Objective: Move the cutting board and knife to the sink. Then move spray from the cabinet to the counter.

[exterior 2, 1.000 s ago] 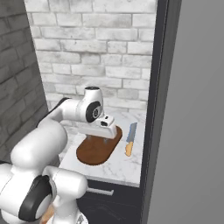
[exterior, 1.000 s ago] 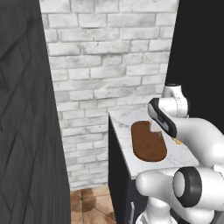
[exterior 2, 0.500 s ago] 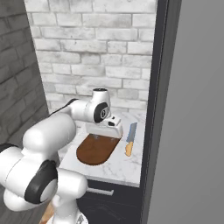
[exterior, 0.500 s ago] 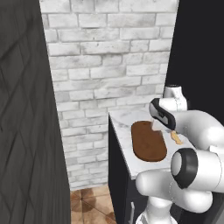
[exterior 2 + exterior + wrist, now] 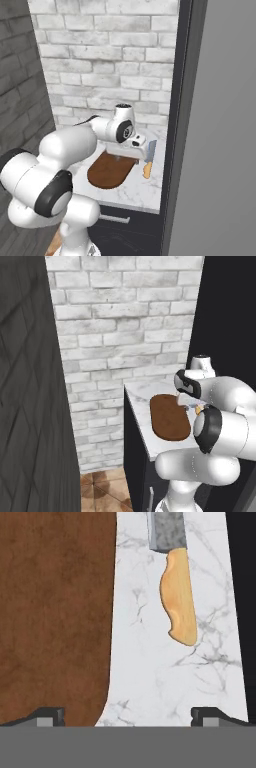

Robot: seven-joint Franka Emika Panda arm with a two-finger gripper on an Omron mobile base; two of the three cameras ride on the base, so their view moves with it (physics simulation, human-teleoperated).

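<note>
A: How is the hand (image 5: 127, 714) held?
B: Spread wide, nothing grasped, above the desk (image 5: 150, 662).
A: And the knife (image 5: 177, 592)?
B: Laid on the desk beside the cutting board (image 5: 55, 612), apart from it.

Knife (image 5: 176, 587): blade cut off at hand view's top edge. Cutting board (image 5: 55, 612): cut off top and left.

**Colours and patterns noted**

Cutting board (image 5: 55, 612): dark brown, wood grain. Knife (image 5: 177, 587): tan-orange handle, mottled grey blade. Counter (image 5: 145, 662): white marble, faint grey veins. Wall (image 5: 125, 331): whitewashed grey brick. Arm (image 5: 65, 150): white, dark joints.
</note>
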